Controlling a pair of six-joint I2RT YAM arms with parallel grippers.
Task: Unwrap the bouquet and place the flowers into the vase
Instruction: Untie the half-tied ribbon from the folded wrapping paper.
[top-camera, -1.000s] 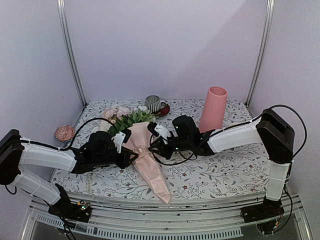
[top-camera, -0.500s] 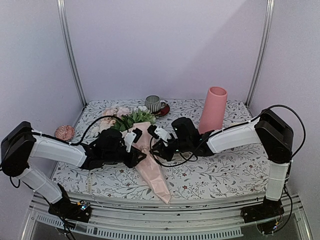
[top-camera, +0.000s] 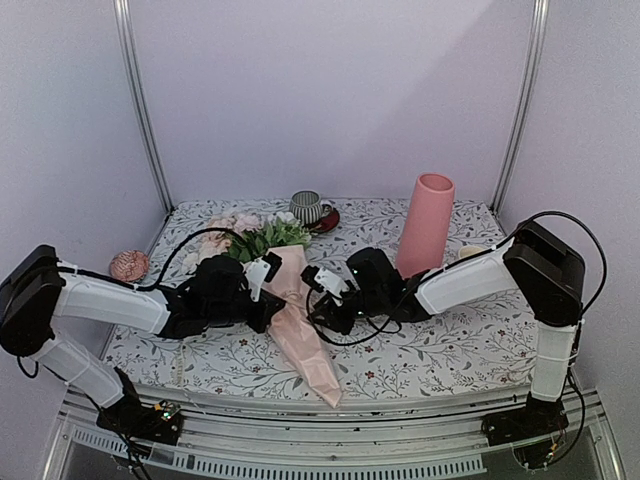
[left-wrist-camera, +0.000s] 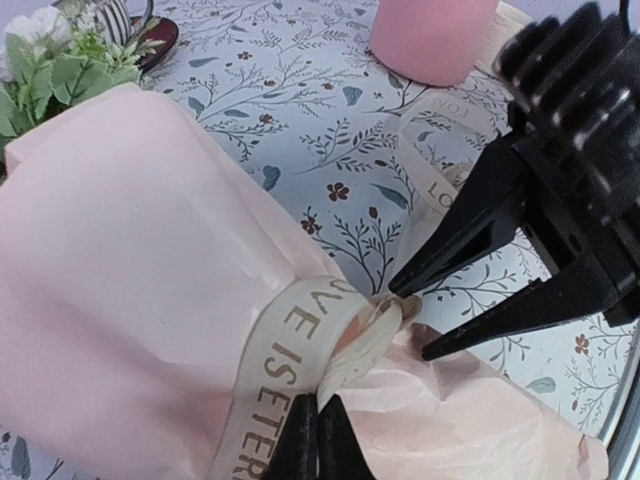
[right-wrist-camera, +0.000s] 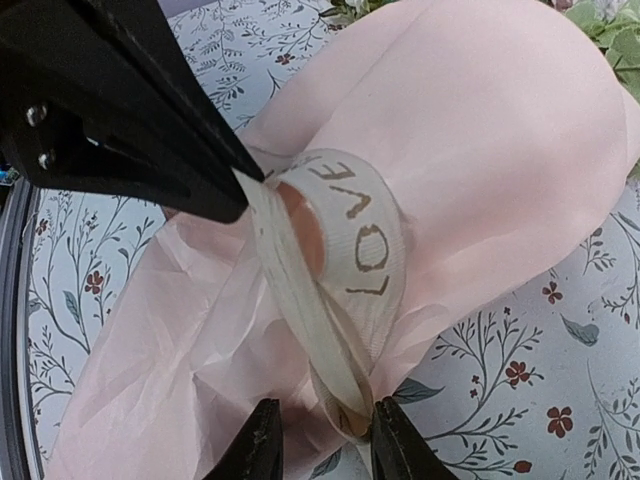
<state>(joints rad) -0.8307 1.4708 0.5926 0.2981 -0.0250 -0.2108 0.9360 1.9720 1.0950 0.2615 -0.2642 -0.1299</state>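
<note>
Bouquet (top-camera: 290, 300) — pink-wrapped, ribbon (left-wrist-camera: 290, 370) tied; left end effector (left-wrist-camera: 317, 440) pinches ribbon — right end effector (right-wrist-camera: 322, 428) half-open.

A cloth (top-camera: 450, 345) with little leaves and flowers printed on it covers the table. At the back stands a small striped mug (top-camera: 304, 206) on a dark red saucer (top-camera: 329, 221). Just off the cloth's left edge sits a round pink bumpy thing (top-camera: 129, 265). Two shiny poles (top-camera: 140, 110) go up the pale walls (top-camera: 330, 90).

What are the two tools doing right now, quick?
Left tool: closed, pinching the ribbon.
Right tool: open, its fingers either side of the ribbon loop.
</note>
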